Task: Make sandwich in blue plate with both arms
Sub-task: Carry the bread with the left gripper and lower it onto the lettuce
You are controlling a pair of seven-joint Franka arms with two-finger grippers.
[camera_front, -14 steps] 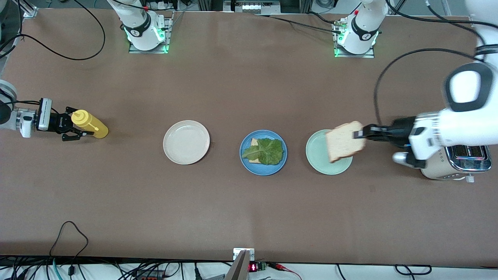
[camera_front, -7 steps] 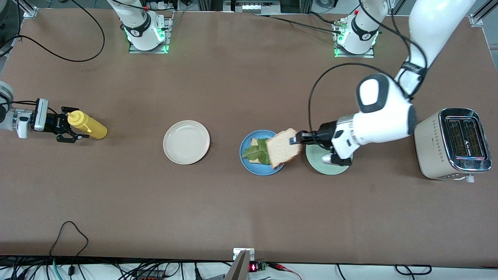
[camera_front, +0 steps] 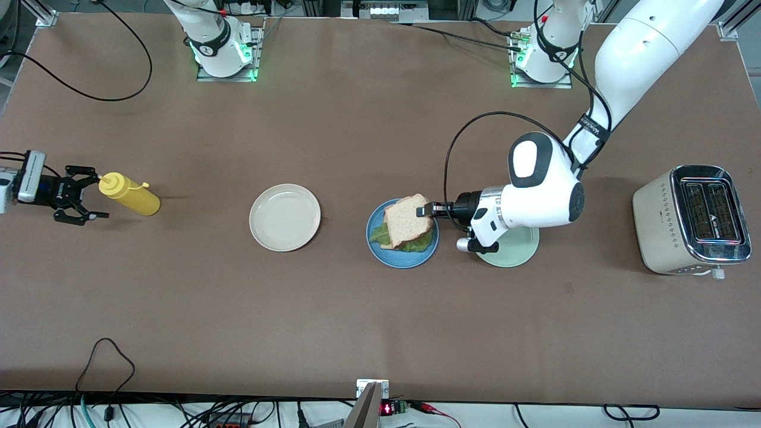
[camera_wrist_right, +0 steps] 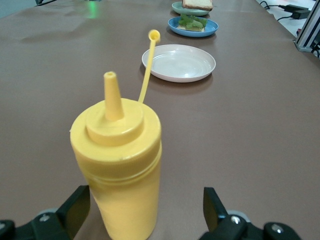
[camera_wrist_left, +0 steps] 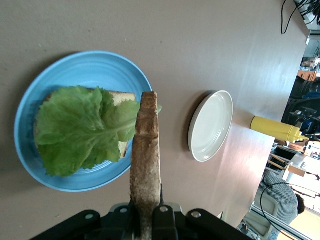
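Observation:
The blue plate (camera_front: 399, 262) holds a bread slice (camera_wrist_left: 124, 97) with a ruffled green lettuce leaf (camera_front: 418, 243) on it. My left gripper (camera_front: 429, 210) is shut on the crust edge of a second bread slice (camera_front: 407, 221) and holds it over the lettuce and plate. In the left wrist view this slice (camera_wrist_left: 146, 150) shows edge-on in the gripper (camera_wrist_left: 146, 222), above the plate (camera_wrist_left: 75, 67). My right gripper (camera_front: 90, 194) is open beside a yellow squeeze bottle (camera_front: 134, 197) at the right arm's end of the table, its fingers (camera_wrist_right: 75, 207) apart from the bottle (camera_wrist_right: 120, 165).
A cream-white plate (camera_front: 285, 217) stands beside the blue plate toward the right arm's end. A pale green plate (camera_front: 518, 253) lies under the left wrist. A toaster (camera_front: 692, 220) stands at the left arm's end. Cables run along the table's edges.
The left arm has carried the bread slice from over the green plate to over the blue plate and lettuce. The right gripper has drawn back from the yellow bottle toward the table's end.

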